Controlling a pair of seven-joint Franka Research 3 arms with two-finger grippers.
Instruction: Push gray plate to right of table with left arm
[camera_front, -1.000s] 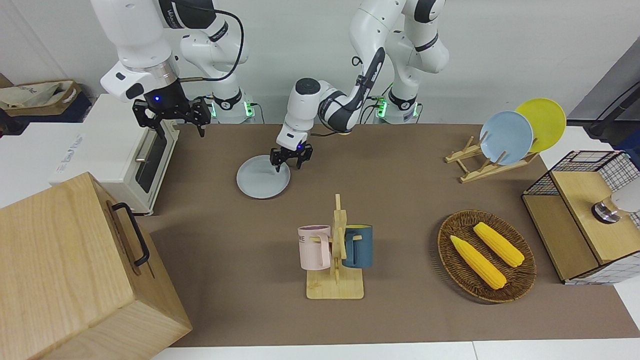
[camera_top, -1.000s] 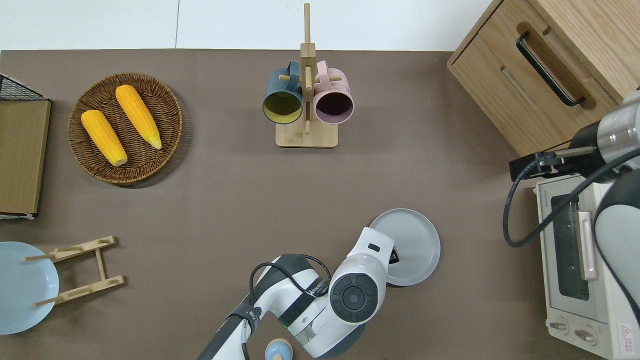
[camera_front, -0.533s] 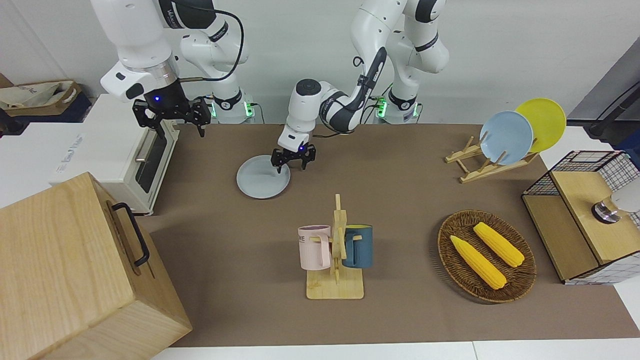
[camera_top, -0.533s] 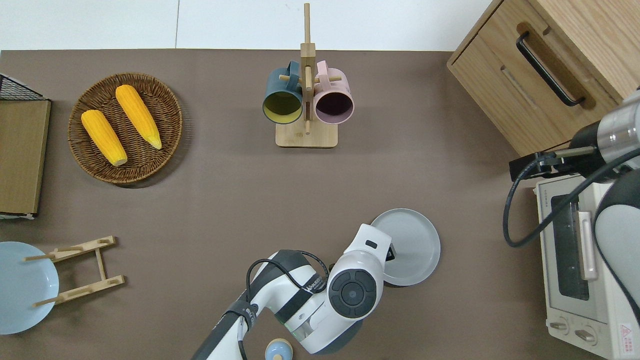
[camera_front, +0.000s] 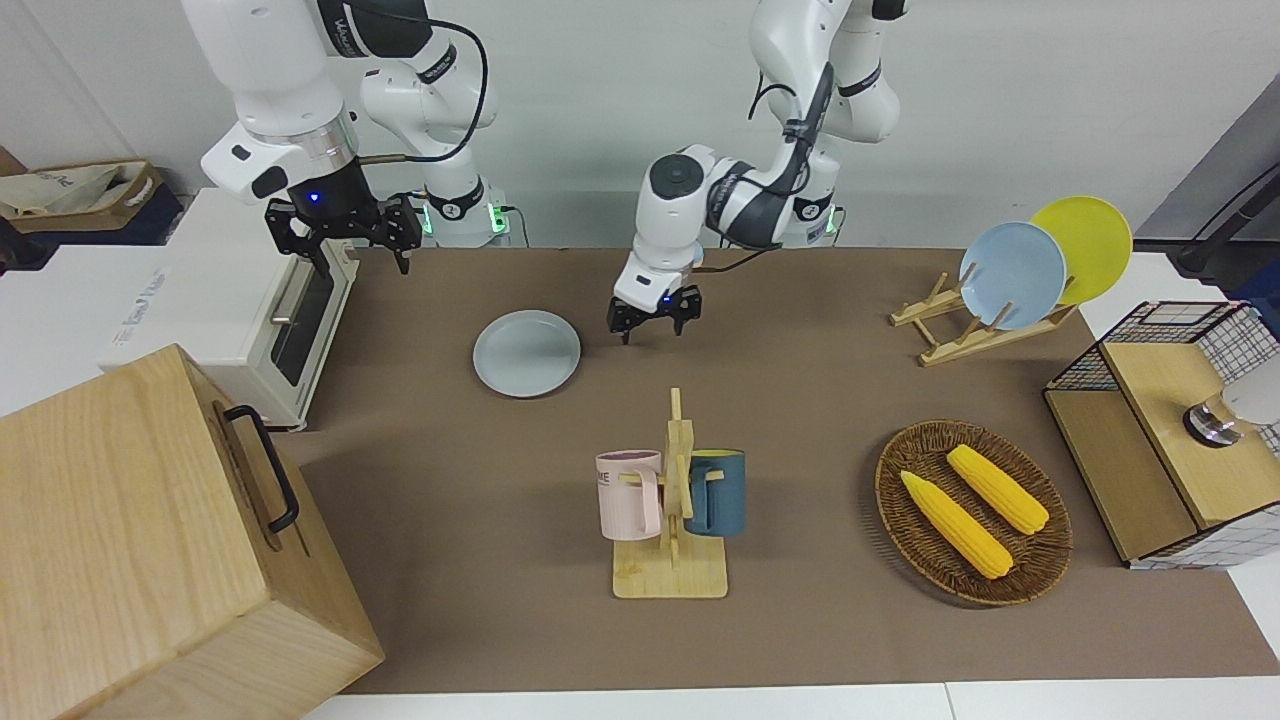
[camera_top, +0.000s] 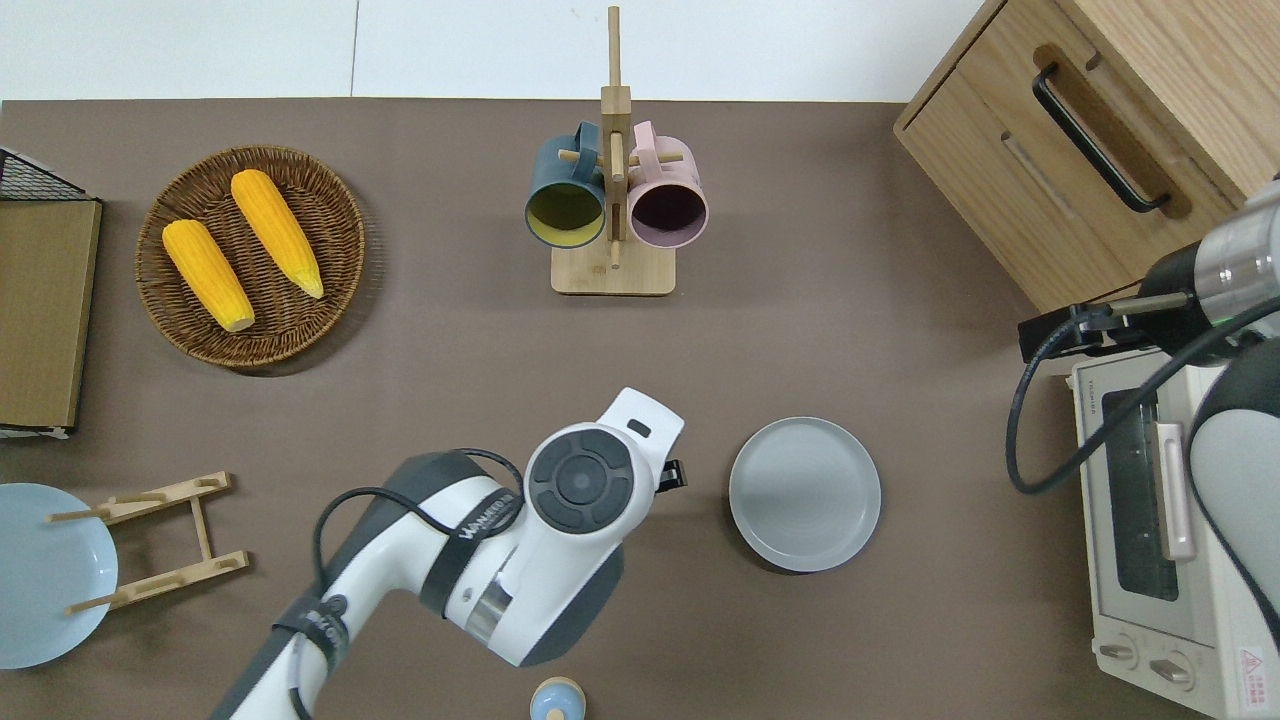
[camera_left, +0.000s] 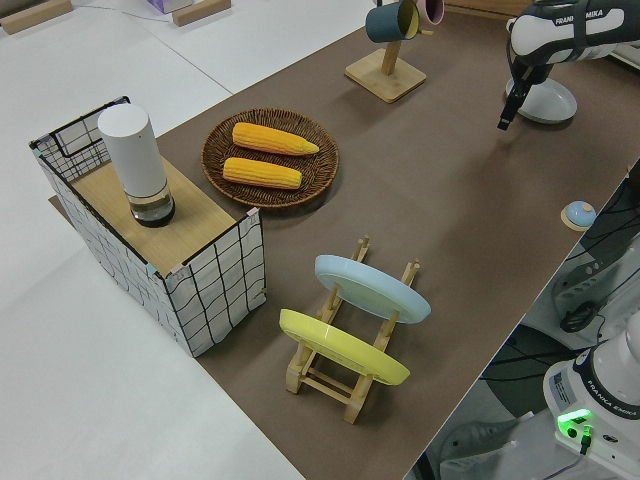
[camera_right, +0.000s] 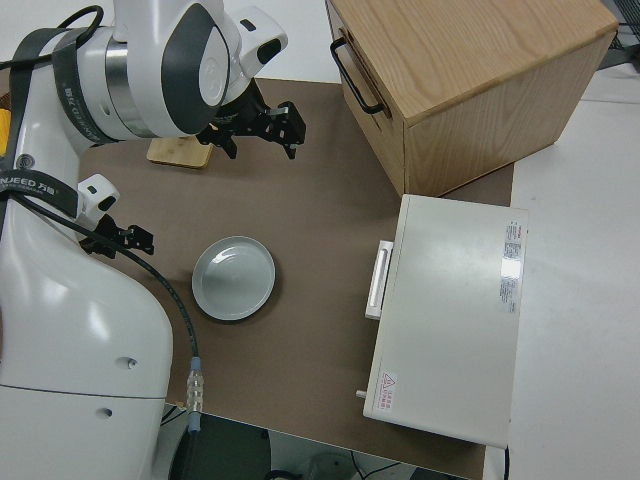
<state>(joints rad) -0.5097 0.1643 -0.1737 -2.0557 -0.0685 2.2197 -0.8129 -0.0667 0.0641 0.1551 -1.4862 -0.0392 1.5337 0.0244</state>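
The surface (camera_top: 420, 380) is a broad brown-covered top with white edges. In the overhead view, the gray plate (camera_top: 805, 494) lies flat on it at about four o'clock from centre. A wooden mug stand (camera_top: 612, 268) sits at twelve o'clock, a wicker basket (camera_top: 300, 320) of corn at ten o'clock, and a wooden plate rack (camera_top: 120, 511) at eight o'clock. A wooden cabinet (camera_top: 1000, 190) occupies the two o'clock corner, with a white toaster oven (camera_top: 1150, 560) at four o'clock, partly off the brown cover.

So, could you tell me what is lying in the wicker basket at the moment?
Two yellow corn cobs lie side by side in the wicker basket. Its weave beneath them is covered; nothing else shows inside.
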